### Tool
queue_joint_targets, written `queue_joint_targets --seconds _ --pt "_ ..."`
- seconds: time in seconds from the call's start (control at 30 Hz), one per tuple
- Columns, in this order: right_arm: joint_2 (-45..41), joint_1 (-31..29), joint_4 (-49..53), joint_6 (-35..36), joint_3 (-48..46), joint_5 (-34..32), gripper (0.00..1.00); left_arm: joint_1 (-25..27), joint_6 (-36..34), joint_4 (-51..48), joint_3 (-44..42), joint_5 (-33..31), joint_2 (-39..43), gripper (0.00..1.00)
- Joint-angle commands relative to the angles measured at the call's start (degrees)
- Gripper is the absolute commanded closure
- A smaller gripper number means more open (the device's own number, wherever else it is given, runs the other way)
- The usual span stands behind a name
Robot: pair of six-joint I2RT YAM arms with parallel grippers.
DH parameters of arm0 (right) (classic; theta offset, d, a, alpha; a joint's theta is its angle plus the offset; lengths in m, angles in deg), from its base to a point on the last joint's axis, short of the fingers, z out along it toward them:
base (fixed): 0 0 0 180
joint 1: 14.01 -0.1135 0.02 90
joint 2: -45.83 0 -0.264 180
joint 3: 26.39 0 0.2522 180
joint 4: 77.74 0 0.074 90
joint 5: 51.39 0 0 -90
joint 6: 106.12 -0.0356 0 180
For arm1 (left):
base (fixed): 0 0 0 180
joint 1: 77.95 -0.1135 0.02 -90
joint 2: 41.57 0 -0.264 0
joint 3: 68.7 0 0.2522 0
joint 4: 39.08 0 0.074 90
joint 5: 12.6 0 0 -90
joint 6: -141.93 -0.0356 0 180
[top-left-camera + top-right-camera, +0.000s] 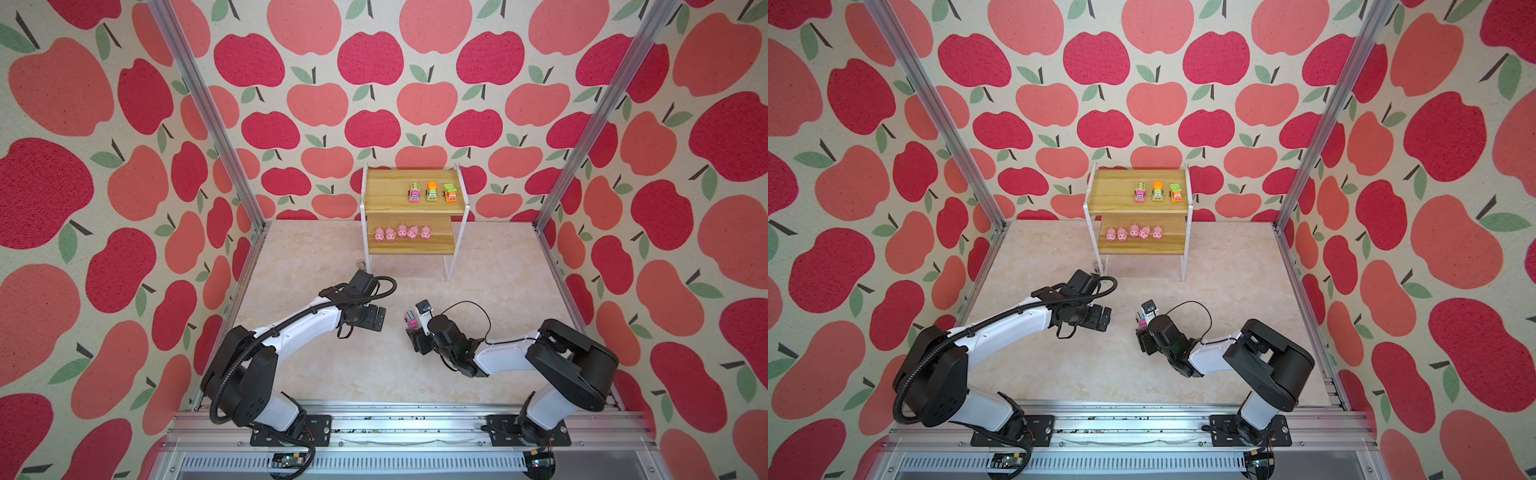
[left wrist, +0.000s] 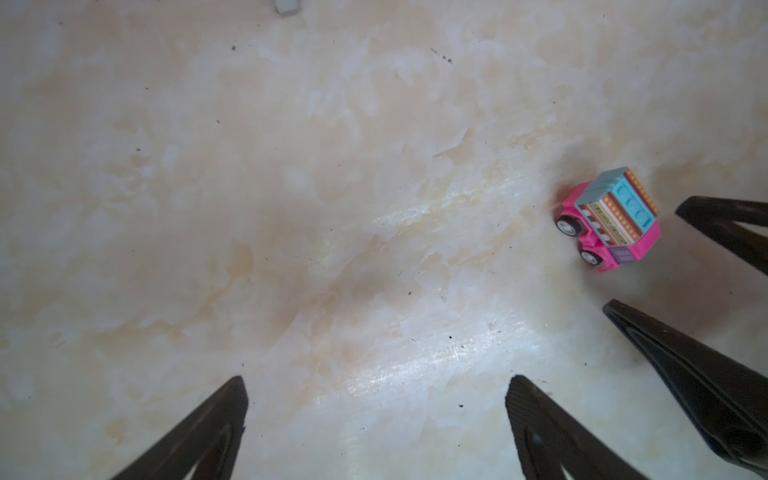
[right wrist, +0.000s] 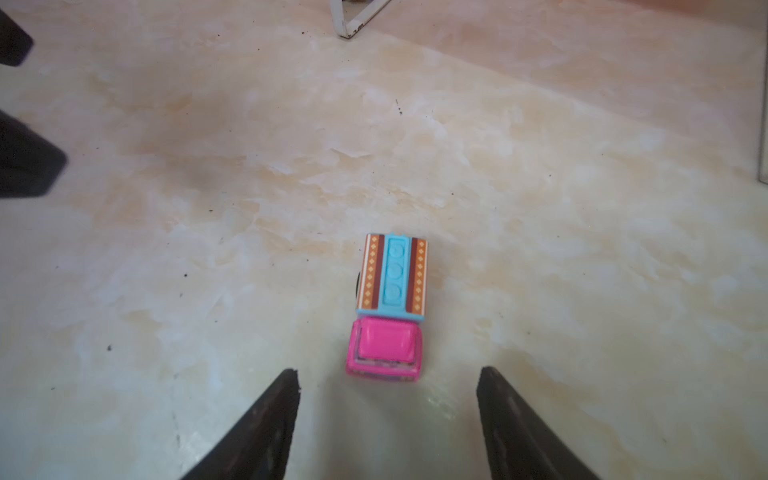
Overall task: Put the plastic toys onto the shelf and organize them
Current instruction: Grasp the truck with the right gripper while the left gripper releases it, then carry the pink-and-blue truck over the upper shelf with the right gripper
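The left gripper [image 2: 378,384] is held over the pale marbled table [image 1: 498,345] on the left, its fingers spread wide with nothing between them. A small pale thing [image 1: 360,264] is seen on the table just beside the near left leg of the shelf [image 1: 386,189]; what it is cannot be told. The shelf is set at the far middle of the table, against the apple-patterned wall [image 1: 374,83]. On its lower board, five pink pigs [image 1: 402,232] are lined up close together in a row. On its upper board, three trucks are lined up towards the right end: a pink truck with a yellow back [image 1: 413,194], a green truck with an orange top [image 1: 432,192] and an orange truck with a green top [image 1: 450,193]. Nearer, a pink truck with a blue back [image 3: 388,307] is stood on its wheels on the table, well apart from the shelf. The right gripper [image 3: 388,386] is held low just in front of the cab end of this truck. Its fingers are parted wider than the truck, and the truck is not gripped.
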Motion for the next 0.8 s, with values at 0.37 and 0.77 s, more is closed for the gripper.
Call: queue_joint_targets --seconds 0.37,0.77 --pt "5.32 -0.07 -5.19 2.06 7.13 -1.44 0.77 -5.77 1.36 -3.27 1.44 6.62 13.61 0.01" --pt "-18.73 -7.74 38.8 8.5 35.71 -9.2 0.82 -13.56 -2.38 -12.64 11.96 10.6 19.95 0.01"
